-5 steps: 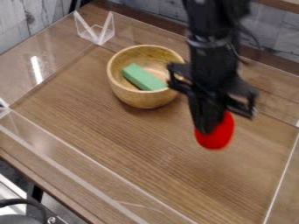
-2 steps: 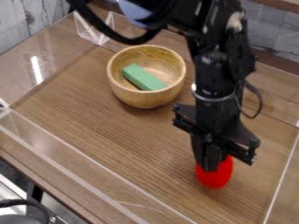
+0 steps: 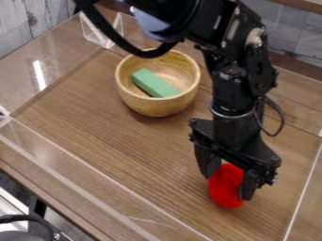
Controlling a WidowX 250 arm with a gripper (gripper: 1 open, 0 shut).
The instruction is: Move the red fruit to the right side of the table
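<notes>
Around red fruit, hand spread wide

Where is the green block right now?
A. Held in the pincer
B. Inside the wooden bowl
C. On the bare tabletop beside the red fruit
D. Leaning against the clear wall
B: the green block lies inside the wooden bowl, well apart from the red fruit under the pincer.

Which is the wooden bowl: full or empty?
Neither: the wooden bowl holds one green block, which lies flat inside with much of the bowl's inside left bare.
</notes>
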